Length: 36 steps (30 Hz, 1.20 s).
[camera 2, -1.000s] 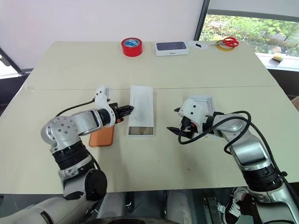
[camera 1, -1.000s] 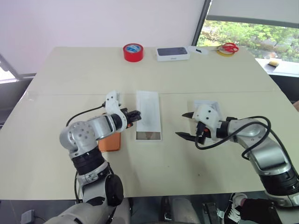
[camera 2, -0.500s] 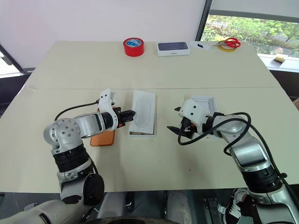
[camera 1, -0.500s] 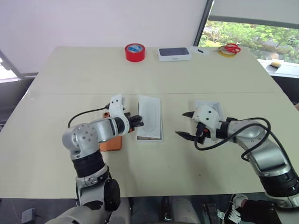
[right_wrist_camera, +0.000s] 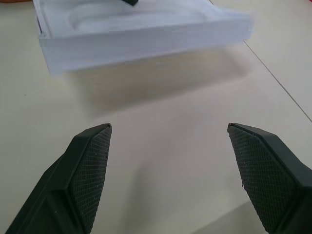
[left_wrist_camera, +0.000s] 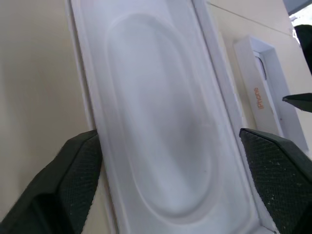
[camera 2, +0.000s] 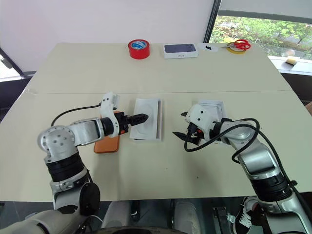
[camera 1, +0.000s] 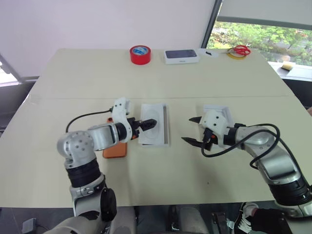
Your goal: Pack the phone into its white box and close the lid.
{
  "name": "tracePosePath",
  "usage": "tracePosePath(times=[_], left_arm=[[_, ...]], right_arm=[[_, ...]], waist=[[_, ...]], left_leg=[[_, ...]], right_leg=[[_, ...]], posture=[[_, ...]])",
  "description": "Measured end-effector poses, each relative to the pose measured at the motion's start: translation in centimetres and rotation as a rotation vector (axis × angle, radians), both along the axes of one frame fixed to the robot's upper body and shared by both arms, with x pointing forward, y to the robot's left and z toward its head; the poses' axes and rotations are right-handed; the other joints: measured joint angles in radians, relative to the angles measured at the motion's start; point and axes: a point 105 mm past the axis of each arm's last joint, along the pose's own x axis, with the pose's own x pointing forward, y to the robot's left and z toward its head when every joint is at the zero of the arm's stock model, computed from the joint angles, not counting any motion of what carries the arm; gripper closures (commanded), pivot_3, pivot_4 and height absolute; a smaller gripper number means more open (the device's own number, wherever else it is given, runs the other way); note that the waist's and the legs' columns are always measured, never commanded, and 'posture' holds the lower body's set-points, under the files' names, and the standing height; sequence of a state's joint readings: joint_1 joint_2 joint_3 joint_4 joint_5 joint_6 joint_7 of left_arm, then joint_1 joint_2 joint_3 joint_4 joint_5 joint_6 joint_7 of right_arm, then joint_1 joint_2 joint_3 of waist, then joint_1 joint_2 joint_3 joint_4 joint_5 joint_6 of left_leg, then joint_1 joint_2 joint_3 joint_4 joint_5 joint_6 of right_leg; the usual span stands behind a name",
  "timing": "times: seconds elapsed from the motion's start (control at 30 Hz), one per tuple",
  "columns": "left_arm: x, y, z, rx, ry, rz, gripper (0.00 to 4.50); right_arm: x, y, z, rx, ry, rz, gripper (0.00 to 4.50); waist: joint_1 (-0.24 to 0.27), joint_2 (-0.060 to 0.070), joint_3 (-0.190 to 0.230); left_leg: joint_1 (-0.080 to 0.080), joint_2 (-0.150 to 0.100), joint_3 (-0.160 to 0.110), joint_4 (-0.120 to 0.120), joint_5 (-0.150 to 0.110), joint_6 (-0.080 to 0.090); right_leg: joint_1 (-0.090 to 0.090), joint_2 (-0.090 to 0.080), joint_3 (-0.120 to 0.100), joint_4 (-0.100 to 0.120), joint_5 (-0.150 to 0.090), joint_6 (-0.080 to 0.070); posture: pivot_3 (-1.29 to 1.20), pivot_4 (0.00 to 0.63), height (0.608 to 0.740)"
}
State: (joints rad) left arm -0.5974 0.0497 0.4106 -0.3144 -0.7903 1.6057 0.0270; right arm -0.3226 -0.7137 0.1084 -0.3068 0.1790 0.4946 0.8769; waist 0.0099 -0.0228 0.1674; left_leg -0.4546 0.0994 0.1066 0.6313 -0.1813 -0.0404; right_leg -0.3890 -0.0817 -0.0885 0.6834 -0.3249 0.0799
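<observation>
Packing not yet begun: the phone lies on the bench beside the empty white box. Left pincer gapes over the box; right pincer hangs open, empty.

orange "iPhone" lettering on side of white box lid

Both grippers, L & R, jaws apart

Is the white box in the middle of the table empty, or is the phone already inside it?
Empty: the white box shows a bare moulded tray; the phone lies on the table beside it.
</observation>
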Motion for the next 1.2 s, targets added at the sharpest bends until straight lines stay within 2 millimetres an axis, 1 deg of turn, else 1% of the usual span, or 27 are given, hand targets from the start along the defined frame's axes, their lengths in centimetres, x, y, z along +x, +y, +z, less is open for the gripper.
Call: tracePosePath(times=[0.07, 0.17, 0.3, 0.4, 0.43, 0.5, 0.57, 0.6, 0.63, 0.67, 0.7, 0.77, 0.8, 0.9, 1.0, 1.07, 1.2], left_arm=[[0.0, 0.9, 0.5, 0.011, -0.021, -0.005, 0.15], [-0.1, 1.6, 1.2, 0.019, -0.049, -0.024, 0.15], [0.0, 2.0, 2.1, 0.027, -0.078, -0.036, 0.15], [0.0, 2.4, 2.3, 0.037, -0.086, -0.037, 0.15], [0.0, 2.7, 2.4, 0.046, -0.092, -0.036, 0.15], [0.3, 4.0, 2.8, 0.076, -0.122, -0.005, 0.15], [0.5, 5.6, 3.1, 0.111, -0.167, 0.041, 0.09], [0.6, 6.7, 2.9, 0.158, -0.197, 0.06, 0.09], [0.6, 7.8, 2.7, 0.218, -0.237, 0.076, 0.09], [0.6, 8.3, 2.6, 0.259, -0.273, 0.075, 0.09], [0.5, 8.8, 2.5, 0.307, -0.326, 0.063, 0.09], [0.2, 9.0, 2.5, 0.369, -0.402, 0.027, 0.09], [-0.1, 9.1, 2.3, 0.414, -0.439, -0.005, 0.09], [-0.9, 9.3, 1.6, 0.476, -0.522, -0.072, 0.09], [-2.2, 9.1, 0.8, 0.456, -0.568, -0.15, 0.09], [-2.8, 8.8, 0.6, 0.438, -0.586, -0.188, 0.09], [-3.6, 9.4, 0.2, 0.436, -0.593, -0.203, 0.09]], right_arm=[[-0.1, 0.4, 0.1, 0.037, 0.01, 0.011, 0.5], [-0.1, 0.8, 0.6, 0.096, 0.027, 0.018, 0.5], [0.0, 1.0, 1.4, 0.142, 0.031, 0.024, 0.5], [0.2, 1.3, 1.6, 0.162, 0.034, 0.029, 0.5], [0.3, 1.4, 1.6, 0.171, 0.037, 0.028, 0.5], [0.6, 1.9, 1.5, 0.186, 0.045, 0.025, 0.5], [1.2, 2.8, 1.5, 0.192, 0.039, 0.026, 1.03], [1.7, 3.4, 1.6, 0.196, 0.037, 0.018, 1.32], [2.4, 4.0, 1.6, 0.191, 0.035, -0.001, 1.86], [2.9, 4.2, 1.6, 0.187, 0.039, -0.019, 2.2], [3.5, 4.6, 1.5, 0.173, 0.042, -0.039, 2.93], [4.2, 5.2, 1.5, 0.162, 0.047, -0.057, 3.79], [4.6, 5.8, 1.4, 0.153, 0.049, -0.06, 4.41], [5.4, 6.9, 1.4, 0.138, 0.046, -0.076, 4.41], [6.4, 8.6, 1.4, 0.116, 0.024, -0.099, 4.41], [6.8, 9.3, 0.9, 0.087, 0.019, -0.113, 4.41], [7.9, 10.2, -0.2, 0.002, 0.017, -0.156, 4.41]], waist=[[0.001, 0.0, 0.0], [0.003, 0.0, 0.0], [0.002, 0.0, 0.0], [0.001, 0.0, 0.0], [-0.001, 0.0, 0.0], [-0.004, 0.0, 0.0], [-0.01, 0.0, 0.0], [-0.015, 0.0, 0.0], [-0.022, 0.001, 0.0], [-0.022, 0.001, 0.0], [-0.02, 0.001, 0.0], [-0.015, 0.001, 0.0], [-0.018, 0.001, 0.0], [-0.021, 0.001, 0.0], [-0.025, 0.002, 0.0], [-0.024, 0.002, 0.0], [-0.022, 0.002, 0.0]], left_leg=[[0.0, 0.0, 0.0, 0.0, 0.0, 0.0], [0.0, 0.0, 0.0, 0.0, 0.0, 0.0], [0.0, 0.0, 0.0, 0.0, 0.0, 0.0], [0.0, 0.0, 0.0, 0.0, 0.0, 0.0], [0.0, 0.0, 0.0, 0.0, 0.0, 0.0], [0.0, 0.0, 0.0, -0.001, 0.0, 0.0], [0.0, 0.0, 0.0, -0.001, 0.0, 0.0], [0.0, 0.0, 0.0, -0.001, 0.0, -0.001], [0.0, 0.0, 0.001, -0.002, 0.001, -0.001], [0.0, 0.0, 0.001, -0.002, 0.001, -0.001], [0.0, 0.0, 0.001, -0.002, 0.001, -0.002], [-0.002, 0.0, 0.001, -0.001, 0.0, -0.001], [-0.002, 0.0, 0.002, -0.002, 0.0, -0.001], [-0.002, 0.0, 0.002, -0.002, 0.0, 0.0], [-0.003, 0.001, 0.002, -0.003, 0.0, 0.0], [-0.004, 0.001, 0.002, -0.002, 0.0, 0.0], [-0.005, 0.001, 0.003, -0.002, 0.0, 0.0]], right_leg=[[0.0, 0.0, 0.0, 0.0, 0.0, 0.0], [0.0, 0.0, 0.0, 0.0, 0.0, 0.0], [0.0, 0.0, 0.0, 0.0, 0.0, 0.0], [0.0, 0.0, 0.0, 0.0, 0.0, 0.0], [0.0, 0.0, 0.0, 0.0, 0.0, 0.0], [-0.001, 0.0, 0.0, 0.0, 0.0, 0.0], [-0.001, 0.0, 0.0, 0.0, 0.0, 0.0], [-0.001, 0.0, 0.0, 0.0, 0.0, 0.0], [-0.002, 0.0, 0.0, 0.0, 0.0, 0.0], [-0.002, 0.0, 0.0, 0.0, 0.0, 0.0], [-0.002, 0.0, 0.0, 0.0, 0.0, 0.0], [-0.003, -0.001, 0.0, 0.0, 0.0, 0.0], [-0.003, -0.001, 0.0, 0.0, 0.0, -0.001], [-0.004, -0.001, 0.0, 0.0, 0.0, -0.001], [-0.005, -0.001, 0.0, 0.0, 0.0, -0.001], [-0.007, -0.001, 0.0, 0.0, 0.0, -0.001], [-0.007, -0.001, 0.0, 0.0, 0.0, -0.001]], posture=[[0.0, 0.15, 0.73], [0.0, 0.15, 0.73], [0.0, 0.15, 0.73], [0.0, 0.15, 0.73], [0.0, 0.15, 0.73], [0.0, 0.15, 0.73], [0.0, 0.15, 0.73], [0.0, 0.15, 0.73], [0.0, 0.15, 0.73], [0.0, 0.15, 0.73], [0.0, 0.15, 0.73], [0.0, 0.15, 0.73], [0.0, 0.15, 0.73], [0.0, 0.15, 0.73], [0.0, 0.15, 0.73], [0.0, 0.15, 0.73], [0.0, 0.15, 0.73]])
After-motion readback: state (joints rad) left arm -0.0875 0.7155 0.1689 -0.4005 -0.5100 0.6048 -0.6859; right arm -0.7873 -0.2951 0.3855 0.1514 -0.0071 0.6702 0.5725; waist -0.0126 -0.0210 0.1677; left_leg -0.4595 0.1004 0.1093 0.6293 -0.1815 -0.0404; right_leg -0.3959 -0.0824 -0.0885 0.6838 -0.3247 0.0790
